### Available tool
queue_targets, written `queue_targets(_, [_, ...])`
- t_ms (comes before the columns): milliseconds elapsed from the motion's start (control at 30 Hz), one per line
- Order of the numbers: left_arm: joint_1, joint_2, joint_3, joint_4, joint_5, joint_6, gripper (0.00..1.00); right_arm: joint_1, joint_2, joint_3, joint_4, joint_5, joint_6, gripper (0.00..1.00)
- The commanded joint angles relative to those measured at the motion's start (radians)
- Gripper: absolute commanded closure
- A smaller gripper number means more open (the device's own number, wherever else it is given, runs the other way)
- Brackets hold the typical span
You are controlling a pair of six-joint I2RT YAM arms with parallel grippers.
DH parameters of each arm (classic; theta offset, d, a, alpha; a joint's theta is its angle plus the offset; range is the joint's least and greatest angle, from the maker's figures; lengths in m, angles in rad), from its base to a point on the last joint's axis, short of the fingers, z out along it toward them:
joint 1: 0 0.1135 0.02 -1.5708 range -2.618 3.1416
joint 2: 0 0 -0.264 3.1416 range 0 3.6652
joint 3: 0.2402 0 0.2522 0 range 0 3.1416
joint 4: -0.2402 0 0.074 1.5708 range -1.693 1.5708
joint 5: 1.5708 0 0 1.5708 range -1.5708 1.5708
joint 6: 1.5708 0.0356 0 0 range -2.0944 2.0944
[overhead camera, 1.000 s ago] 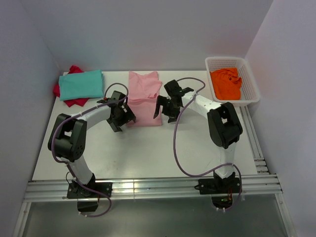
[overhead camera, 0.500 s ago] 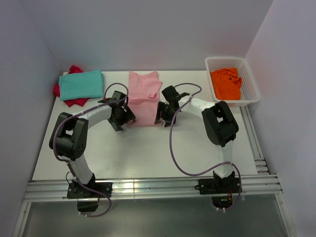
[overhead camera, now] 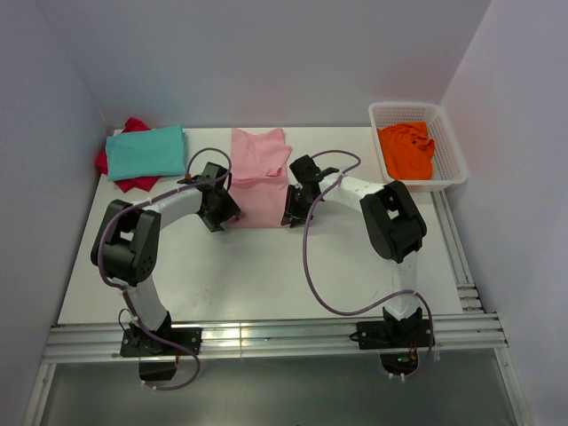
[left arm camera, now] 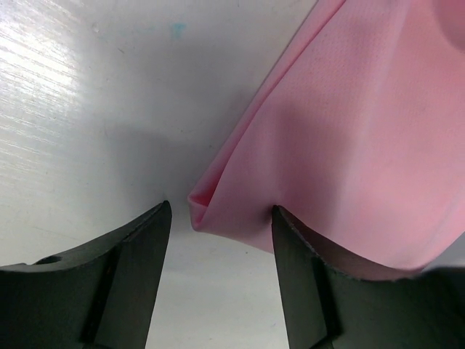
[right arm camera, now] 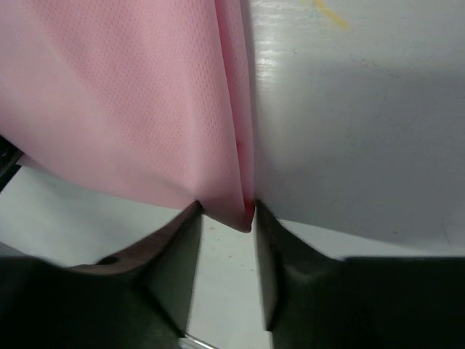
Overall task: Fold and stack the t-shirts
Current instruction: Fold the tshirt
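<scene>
On the worktop (overhead camera: 266, 266), centre: pink t-shirt (overhead camera: 260, 177), half folded, near edge towards the arms. Left pincer (left arm camera: 219, 211) fairly wide astride the near-left corner, right pincer (right arm camera: 226, 207) narrow about the near-right corner, grip unclear. Pinch both layers at each corner, then lift evenly to keep the fold square.

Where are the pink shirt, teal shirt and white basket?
light pink cloth t-shirt (overhead camera: 259, 182): top view, middle of its cloth.
teal folded cloth t-shirt (overhead camera: 146, 151): top view, its centre.
white plastic mesh basket (overhead camera: 453, 146): top view, right rim.
</scene>
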Motion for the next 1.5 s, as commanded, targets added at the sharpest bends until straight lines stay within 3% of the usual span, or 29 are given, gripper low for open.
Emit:
queue_targets(0, [-0.004, 0.032, 0.012, 0.007, -0.035, -0.004, 0.37, 0.008, 0.034, -0.016, 0.005, 0.025, -0.015, 0.62])
queue_targets(200, [-0.004, 0.052, 0.024, 0.014, -0.035, -0.004, 0.51, 0.008, 0.039, -0.015, -0.003, 0.033, -0.021, 0.69])
queue_targets(233, [-0.004, 0.053, 0.026, 0.015, -0.035, -0.001, 0.56, 0.008, 0.039, -0.016, -0.004, 0.033, -0.022, 0.70])
queue_targets(300, [-0.004, 0.053, 0.029, 0.018, -0.035, -0.001, 0.66, 0.008, 0.039, -0.013, -0.010, 0.037, -0.021, 0.84])
queue_targets(367, [-0.004, 0.052, 0.032, 0.017, -0.041, 0.002, 0.75, 0.008, 0.040, -0.015, -0.009, 0.038, -0.022, 0.85])
queue_targets(500, [-0.004, 0.050, 0.036, 0.003, -0.050, 0.007, 0.93, 0.008, 0.035, -0.024, -0.010, 0.042, -0.021, 0.96])
queue_targets(600, [-0.004, 0.029, 0.027, -0.003, -0.055, 0.011, 1.00, 0.008, 0.019, -0.038, -0.013, 0.050, -0.021, 1.00])
queue_targets(833, [-0.016, -0.083, -0.034, -0.026, -0.045, 0.019, 1.00, 0.008, -0.098, -0.099, -0.062, 0.094, -0.045, 1.00])
queue_targets(1267, [-0.139, -0.482, -0.241, -0.166, 0.001, -0.070, 1.00, 0.014, -0.555, -0.361, -0.147, 0.065, -0.012, 1.00])
queue_targets(1467, [-0.141, -0.591, -0.195, -0.271, -0.012, -0.101, 1.00, 0.014, -0.669, -0.300, -0.240, 0.091, -0.008, 1.00])
